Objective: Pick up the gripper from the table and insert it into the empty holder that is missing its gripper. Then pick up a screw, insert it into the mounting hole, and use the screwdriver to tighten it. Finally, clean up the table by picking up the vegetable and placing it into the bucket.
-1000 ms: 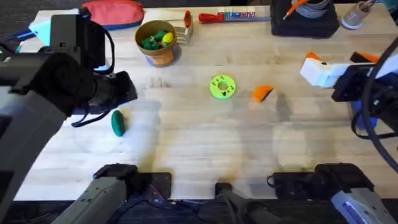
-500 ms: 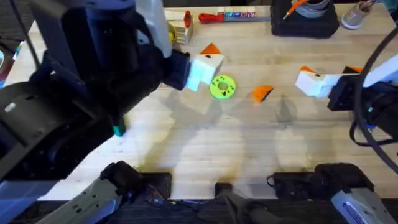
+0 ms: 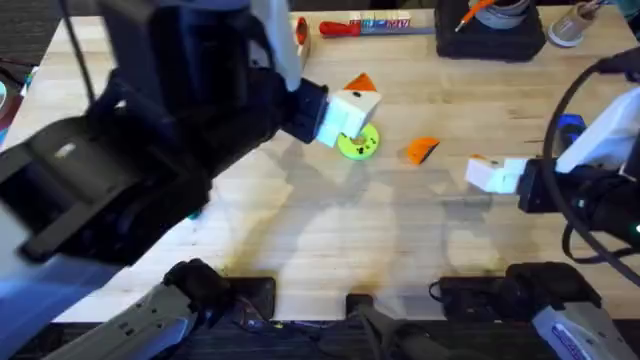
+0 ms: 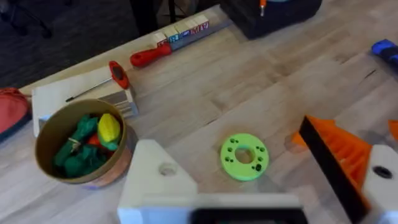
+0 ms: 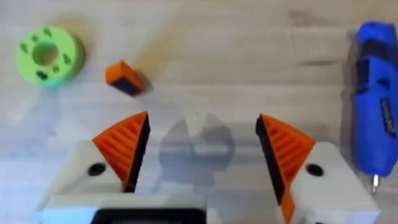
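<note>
Looking for the little orange wedge (image 3: 422,150) first, I see it lying flat on the counter (image 3: 330,230), just beside the green ring (image 3: 358,141). Nothing is touching it. From my right wrist camera it sits out in front of the claw and off to one side, close to the ring.

My right claw (image 5: 204,124) is spread wide with nothing between its two orange pads. It hangs near the wedge but not over it. The blue screwdriver (image 5: 373,137) lies on the counter just beside that claw.

My left claw (image 3: 350,105) is spread too, and it hangs above the green ring. One of its fingers has an orange pad. The other is a bare white holder (image 4: 158,177) with a small hole in it, so I think that is where the wedge must go. Past it stands the bucket (image 4: 78,146), with green and yellow things in it.

I judge we are on the very first step: the wedge is not picked up yet. Next I would slide the right claw over the wedge, line the pads up on its two sides, go down low and pinch it. It is small and flat, so it could slip away.
</note>
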Controlling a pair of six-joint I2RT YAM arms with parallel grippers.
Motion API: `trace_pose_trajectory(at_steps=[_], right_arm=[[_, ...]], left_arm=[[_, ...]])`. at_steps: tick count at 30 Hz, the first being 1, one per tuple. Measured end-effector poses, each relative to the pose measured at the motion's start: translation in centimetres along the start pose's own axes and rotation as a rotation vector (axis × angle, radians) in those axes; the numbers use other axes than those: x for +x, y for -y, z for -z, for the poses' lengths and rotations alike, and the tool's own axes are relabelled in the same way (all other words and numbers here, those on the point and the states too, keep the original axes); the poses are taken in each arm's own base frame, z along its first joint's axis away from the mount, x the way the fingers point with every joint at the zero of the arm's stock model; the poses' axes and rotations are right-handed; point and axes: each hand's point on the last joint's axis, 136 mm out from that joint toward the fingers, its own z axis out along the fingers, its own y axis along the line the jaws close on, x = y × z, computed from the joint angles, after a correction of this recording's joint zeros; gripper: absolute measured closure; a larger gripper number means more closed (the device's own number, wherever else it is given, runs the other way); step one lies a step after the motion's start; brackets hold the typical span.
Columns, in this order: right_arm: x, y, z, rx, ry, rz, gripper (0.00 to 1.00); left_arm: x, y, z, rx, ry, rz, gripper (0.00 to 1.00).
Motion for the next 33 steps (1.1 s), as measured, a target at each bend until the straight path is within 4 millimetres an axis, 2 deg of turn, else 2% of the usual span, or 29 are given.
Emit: trace_pose_trajectory(at_steps=[5,9,18,24,29,31,33], right_arm=[[3.5,0.1,0.3,0.004,-0.143,0.001,0.009],[6.1,0.2,0.8,0.006,-0.252,0.002,0.009],[6.1,0.2,0.8,0.006,-0.250,0.002,0.009],[6.1,0.2,0.8,0.006,-0.250,0.002,0.010],[6.1,0.2,0.8,0.006,-0.250,0.002,0.008],[6.1,0.2,0.8,0.006,-0.250,0.002,0.010],[6.1,0.2,0.8,0.006,-0.250,0.002,0.010]], left_arm=[[-1.2,1.3,-2.6,0.065,0.098,-0.074,0.014],[-0.3,2.3,-2.5,0.115,0.218,-0.143,0.014],[4.7,2.8,1.5,0.154,0.349,-0.190,0.014],[6.4,2.7,3.9,0.146,0.455,-0.196,0.013],[8.7,2.7,4.3,0.147,0.506,-0.200,0.013],[10.2,2.9,4.0,0.166,0.468,-0.204,0.013],[10.8,3.2,4.2,0.186,0.455,-0.208,0.013]])
